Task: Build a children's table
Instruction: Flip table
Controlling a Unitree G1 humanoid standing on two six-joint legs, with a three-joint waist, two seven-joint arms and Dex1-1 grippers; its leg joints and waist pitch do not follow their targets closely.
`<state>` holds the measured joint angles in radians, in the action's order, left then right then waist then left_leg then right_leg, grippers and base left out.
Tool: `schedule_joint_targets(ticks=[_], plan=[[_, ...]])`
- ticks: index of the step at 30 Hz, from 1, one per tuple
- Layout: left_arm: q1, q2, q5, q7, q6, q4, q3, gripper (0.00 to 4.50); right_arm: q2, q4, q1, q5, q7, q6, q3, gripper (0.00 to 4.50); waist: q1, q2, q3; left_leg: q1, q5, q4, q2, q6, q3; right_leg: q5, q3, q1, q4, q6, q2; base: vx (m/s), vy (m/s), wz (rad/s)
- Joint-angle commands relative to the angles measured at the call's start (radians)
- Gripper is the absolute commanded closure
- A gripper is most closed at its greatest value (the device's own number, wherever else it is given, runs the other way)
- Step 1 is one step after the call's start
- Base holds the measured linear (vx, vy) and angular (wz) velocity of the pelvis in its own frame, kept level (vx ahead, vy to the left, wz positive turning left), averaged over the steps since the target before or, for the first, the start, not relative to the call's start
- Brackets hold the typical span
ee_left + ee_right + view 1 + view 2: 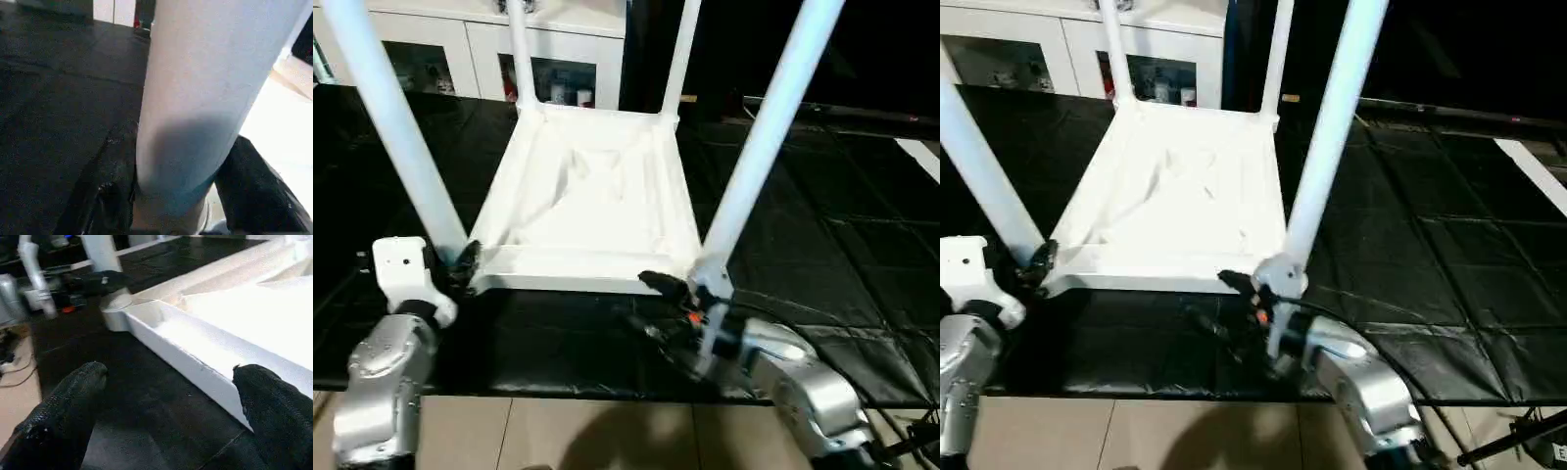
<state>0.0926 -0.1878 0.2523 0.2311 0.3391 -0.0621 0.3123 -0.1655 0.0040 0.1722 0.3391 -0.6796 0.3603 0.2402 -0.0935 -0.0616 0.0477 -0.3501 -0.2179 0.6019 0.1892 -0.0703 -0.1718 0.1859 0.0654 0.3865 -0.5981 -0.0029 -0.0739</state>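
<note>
Table [587, 196] upside down, four legs up, probably light, stiff, slick; best gripped low on legs; left gripper [460, 262] closed around near-left leg [396, 127]; right gripper [166, 396] wide open, empty.

White children's table [587, 196] upside down on black mat, ribbed underside up, four tapered legs [759, 137] standing in corner sockets
</note>
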Motion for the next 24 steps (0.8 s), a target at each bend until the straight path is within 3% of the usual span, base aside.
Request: schedule_joint_targets(ticks=[1,2,3,4,5,6,7,13,18,22,24], plan=[[0.017,0.061,0.164,0.014,0.042,-0.04,-0.032,2.43,0.002,0.01,0.018,-0.016,0.031,0.006,-0.009,0.0,0.001,0.015,-0.052,0.005,-0.143,-0.086,0.047,-0.015,0.014,0.1,-0.052,-0.037,0.05,-0.192,-0.068,0.0,0.0,0.0],[0.02,0.083,0.177,0.006,0.056,-0.056,-0.035,2.43,0.015,0.019,0.023,-0.013,0.043,0.007,-0.012,0.0,0.004,0.001,-0.052,0.003,-0.133,-0.085,0.047,-0.01,0.012,0.095,-0.053,-0.039,0.05,-0.192,-0.067,0.0,0.0,0.0],[0.02,0.107,0.191,-0.006,0.071,-0.075,-0.041,2.43,0.028,0.032,0.03,-0.017,0.059,0.009,-0.012,0.0,0.0,0.01,-0.051,0.003,-0.117,-0.085,0.047,-0.006,0.011,0.091,-0.053,-0.037,0.048,-0.196,-0.069,0.0,0.0,0.0],[0.02,0.123,0.2,-0.014,0.08,-0.088,-0.043,2.43,0.036,0.042,0.036,-0.02,0.069,0.01,-0.012,0.0,0.0,0.012,-0.05,0.003,-0.114,-0.084,0.048,-0.008,0.011,0.094,-0.053,-0.036,0.048,-0.199,-0.07,0.0,0.0,0.0],[0.02,0.123,0.2,-0.014,0.08,-0.088,-0.043,2.43,0.036,0.042,0.036,-0.02,0.069,0.01,-0.012,0.0,-0.002,0.009,-0.05,0.003,-0.114,-0.083,0.046,-0.005,0.009,0.099,-0.053,-0.036,0.05,-0.196,-0.068,0.0,0.0,0.0],[0.013,0.149,0.205,-0.03,0.098,-0.118,-0.056,2.43,0.065,0.079,0.055,-0.028,0.114,0.018,-0.022,0.0,-0.003,-0.001,-0.05,0.002,-0.108,-0.082,0.045,-0.002,0.007,0.101,-0.054,-0.036,0.051,-0.192,-0.068,0.0,0.0,0.0],[0.013,0.149,0.205,-0.03,0.098,-0.118,-0.056,2.43,0.065,0.079,0.055,-0.028,0.114,0.018,-0.022,0.0,-0.005,0.005,-0.051,0.002,-0.094,-0.083,0.045,-0.002,0.009,0.097,-0.053,-0.036,0.049,-0.188,-0.067,0.0,0.0,0.0],[0.011,0.19,0.192,-0.053,0.135,-0.163,-0.077,2.43,0.14,0.128,0.081,0.023,0.175,0.038,-0.086,0.0,-0.002,0.002,-0.053,0.001,-0.092,-0.083,0.044,-0.01,0.01,0.08,-0.052,-0.039,0.046,-0.159,-0.064,0.0,0.0,0.0],[0.018,0.207,0.194,-0.073,0.151,-0.176,-0.083,2.43,0.183,0.165,0.1,0.061,0.219,0.049,-0.132,0.0,-0.002,0.0,-0.058,-0.002,-0.042,-0.076,0.041,0.001,0.009,0.008,-0.052,-0.039,0.038,-0.164,-0.062,0.0,0.0,0.0],[0.023,0.222,0.2,-0.087,0.163,-0.182,-0.092,2.43,0.27,0.258,0.152,0.107,0.311,-0.006,-0.227,0.0,0.003,0.003,-0.053,-0.005,-0.084,-0.079,0.04,0.003,0.006,0.069,-0.055,-0.034,0.043,-0.166,-0.065,0.0,0.0,0.0],[0.025,0.224,0.2,-0.09,0.167,-0.183,-0.093,2.43,0.294,0.28,0.171,0.128,0.327,-0.023,-0.26,0.0,0.005,0.006,-0.051,0.001,-0.124,-0.081,0.042,-0.013,0.005,0.121,-0.053,-0.028,0.049,-0.15,-0.062,0.0,0.0,0.0]])
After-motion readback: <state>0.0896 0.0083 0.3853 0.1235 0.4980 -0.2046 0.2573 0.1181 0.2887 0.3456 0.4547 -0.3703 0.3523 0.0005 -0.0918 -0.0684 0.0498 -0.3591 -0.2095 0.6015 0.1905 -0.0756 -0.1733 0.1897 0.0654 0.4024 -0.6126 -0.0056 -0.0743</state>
